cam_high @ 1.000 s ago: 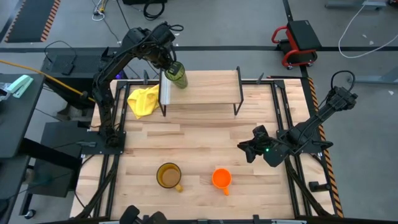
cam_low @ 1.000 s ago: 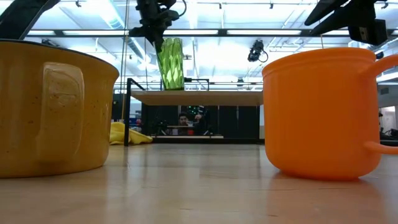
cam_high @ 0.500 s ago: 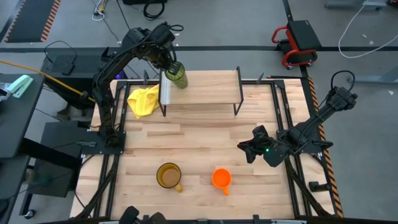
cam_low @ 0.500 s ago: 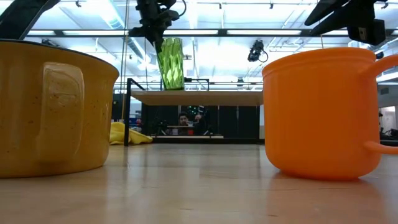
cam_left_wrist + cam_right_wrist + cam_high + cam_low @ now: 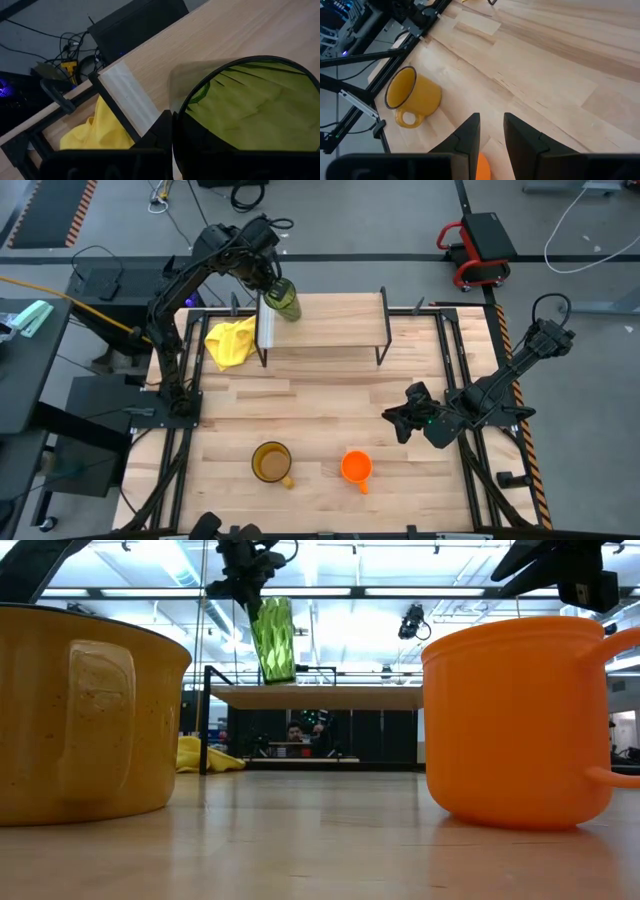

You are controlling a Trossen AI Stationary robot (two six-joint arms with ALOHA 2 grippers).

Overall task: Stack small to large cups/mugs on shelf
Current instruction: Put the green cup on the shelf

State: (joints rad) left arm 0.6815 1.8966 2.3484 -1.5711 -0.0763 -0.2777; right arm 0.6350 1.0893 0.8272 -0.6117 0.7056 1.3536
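Green tumbler [image 5: 284, 301] sits upper left of centre in the high view, at the shelf's [image 5: 335, 320] left end, clamped in my left gripper [image 5: 270, 280]. My right gripper [image 5: 397, 420] idles mid-right, fingers slightly parted, holding nothing.

translucent green tumbler [image 5: 273, 640]; pale matt wood shelf [image 5: 330, 321]; soft yellow cloth [image 5: 230, 342].

tumbler [image 5: 284, 301] over shelf [image 5: 340, 321] left end, mugs [image 5: 271, 463] in front
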